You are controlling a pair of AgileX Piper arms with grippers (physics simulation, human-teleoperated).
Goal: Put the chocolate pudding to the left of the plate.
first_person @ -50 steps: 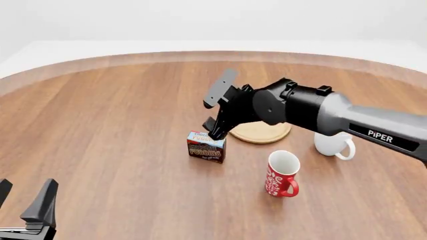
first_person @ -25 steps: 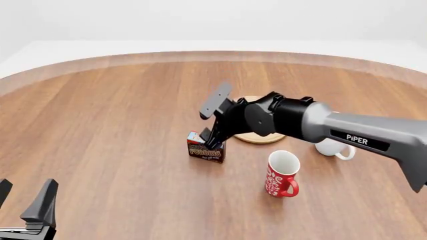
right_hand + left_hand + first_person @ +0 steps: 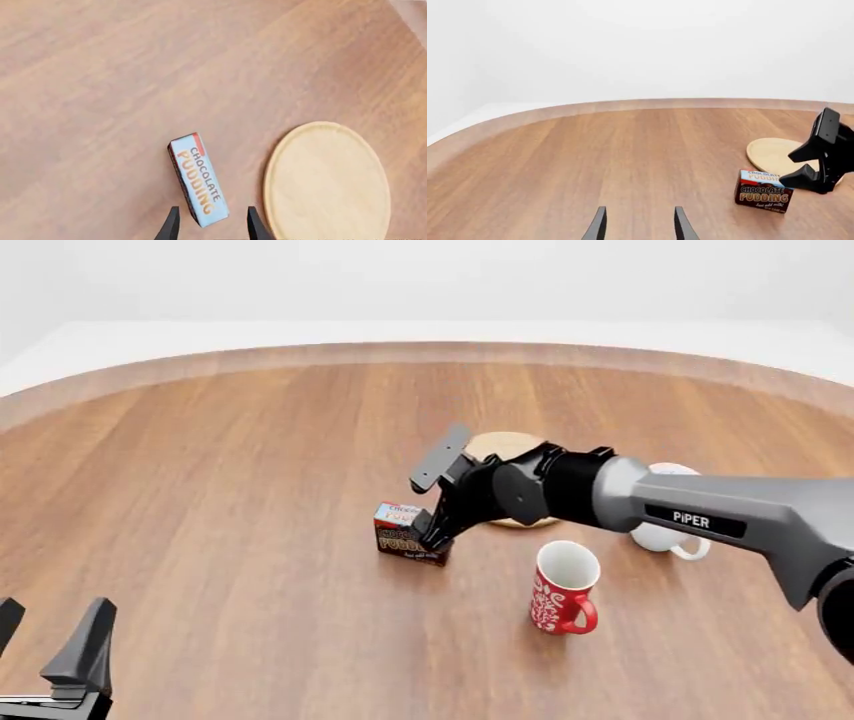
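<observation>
Chocolate pudding (image 3: 404, 533) – upright, lettering partly hidden | R fingers (image 3: 430, 523) straddle it – unclosed

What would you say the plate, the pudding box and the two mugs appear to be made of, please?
The plate looks like pale matte wood, with faint grain. The chocolate pudding box seems to be printed cardboard, with flat lettered faces. The red patterned mug and white mug look like smooth glazed ceramic, though renders leave that uncertain.

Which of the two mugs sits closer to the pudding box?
The red patterned mug, just right of the pudding box; the white mug sits farther right, behind the right arm.
</observation>
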